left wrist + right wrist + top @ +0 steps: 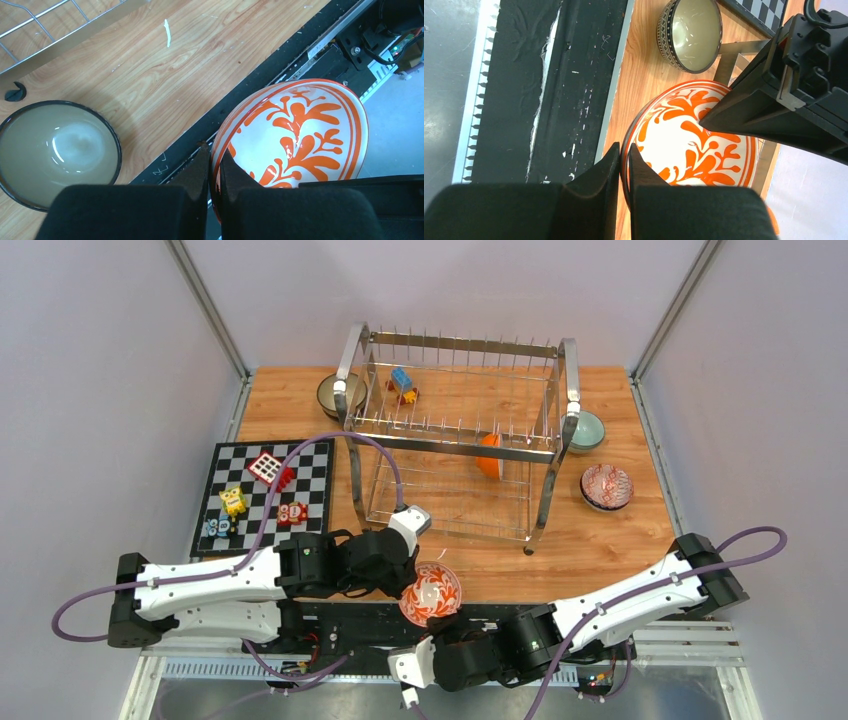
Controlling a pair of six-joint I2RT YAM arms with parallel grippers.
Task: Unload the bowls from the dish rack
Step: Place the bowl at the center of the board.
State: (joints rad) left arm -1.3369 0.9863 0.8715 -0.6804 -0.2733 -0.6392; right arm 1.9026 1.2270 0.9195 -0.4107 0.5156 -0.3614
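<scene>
1. Pale lilac walls (90,360) and metal frame posts (208,308) are enclosing a wooden surface (600,540).
2. Along the left edge, a chequered board (315,480) is carrying small toy blocks (234,502).
3. Right of the board, the left end effector (413,583) is grasping the rim of the orange-white bowl (432,592). This bowl is sitting tilted at the middle of the near edge, partly over the black mounting plate (280,65). Whether it is touching anything below cannot be told.
4. The right end effector (441,623) is clenching the same bowl's rim from the near side.
5. A speckled brown bowl (335,393) is resting just beside the left handle of the dish rack (455,445), which is standing at the middle of the far edge.
6. An orange bowl (489,455) is leaning on its edge among the rack's prongs, and more toy blocks (404,383) are lying on the upper tier.
7. Toward the right edge, a mint-green bowl (588,430) is sitting by the rack's right handle, with a red patterned bowl (606,486) nearer.
8. The wrist views are showing each pair of fingers pinching the rim, one inside and one outside. They are also showing a dark-rimmed bowl (55,150) upright by the rack's foot (15,91), which the top view is not showing.
</scene>
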